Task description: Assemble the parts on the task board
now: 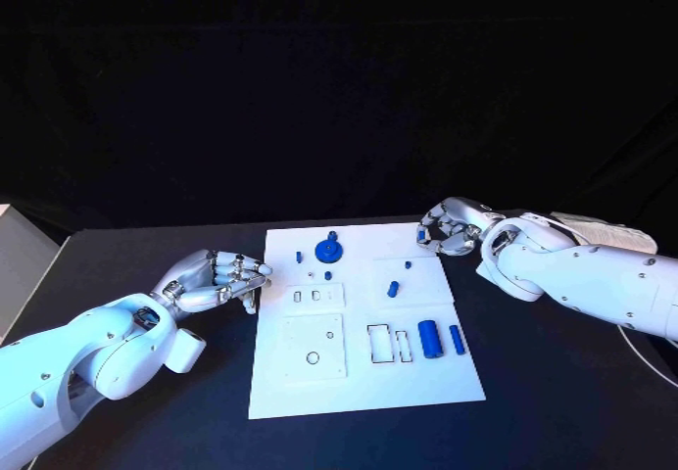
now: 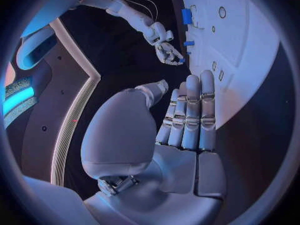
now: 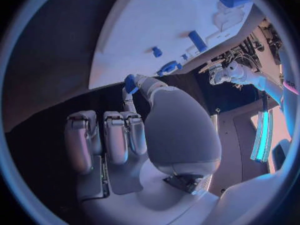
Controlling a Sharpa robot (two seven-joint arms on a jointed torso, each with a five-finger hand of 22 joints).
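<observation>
The white task board (image 1: pixel 361 377) lies in the middle of the table. On it are a round blue gear-like part (image 1: pixel 328 252), small blue pegs (image 1: pixel 394 288) and two blue cylinders (image 1: pixel 429 339) near rectangular slots. My right hand (image 1: pixel 453 227) hovers at the board's far right corner. In the right wrist view its thumb and a finger pinch a small blue part (image 3: pixel 130 83) just off the board's edge (image 3: pixel 144 30). My left hand (image 1: pixel 219 277) is beside the board's left edge, holding nothing, with its fingers (image 2: pixel 190 112) stretched out side by side and the thumb apart.
The black table (image 1: pixel 565 392) surrounds the board. A pale box (image 1: pixel 18 259) stands at the table's far left edge. The board also has a square plate with a round hole (image 1: pixel 314 345) and several small recesses (image 1: pixel 318 294).
</observation>
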